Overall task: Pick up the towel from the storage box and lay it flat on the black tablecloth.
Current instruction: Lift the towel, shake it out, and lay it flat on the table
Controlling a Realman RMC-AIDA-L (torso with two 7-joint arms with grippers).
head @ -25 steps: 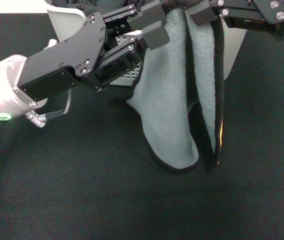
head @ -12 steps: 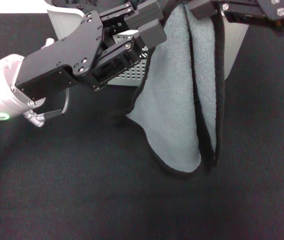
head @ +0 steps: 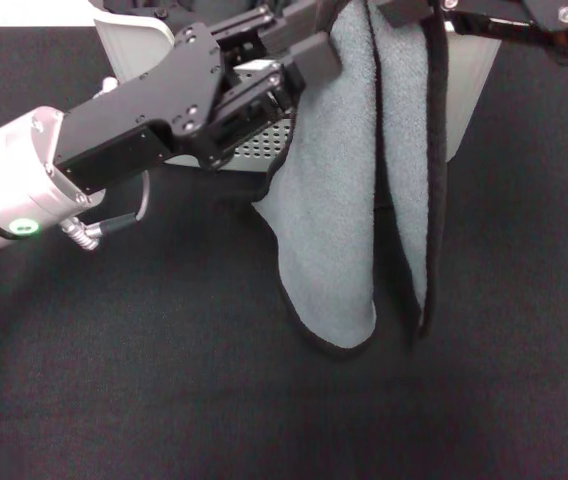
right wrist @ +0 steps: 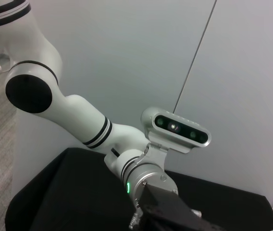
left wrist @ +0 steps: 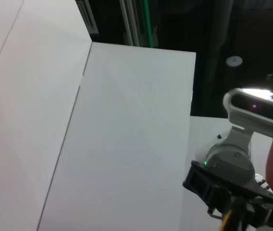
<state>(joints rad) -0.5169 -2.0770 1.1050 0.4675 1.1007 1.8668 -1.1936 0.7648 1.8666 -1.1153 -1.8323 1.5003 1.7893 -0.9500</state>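
1. Grey plush towel [head: 339,190] with black stitched edging hangs in a long fold from the top centre of the head view, its lower end low over the black tablecloth [head: 164,380]; whether it touches cannot be told.
2. The left tool [head: 304,45], upper centre, is part open beside the towel's left top edge.
3. The right tool [head: 414,10], at the top right edge, grips the towel's right top edge.
4. The light grey storage box [head: 254,140] stands behind the towel, upper centre, partly hidden.
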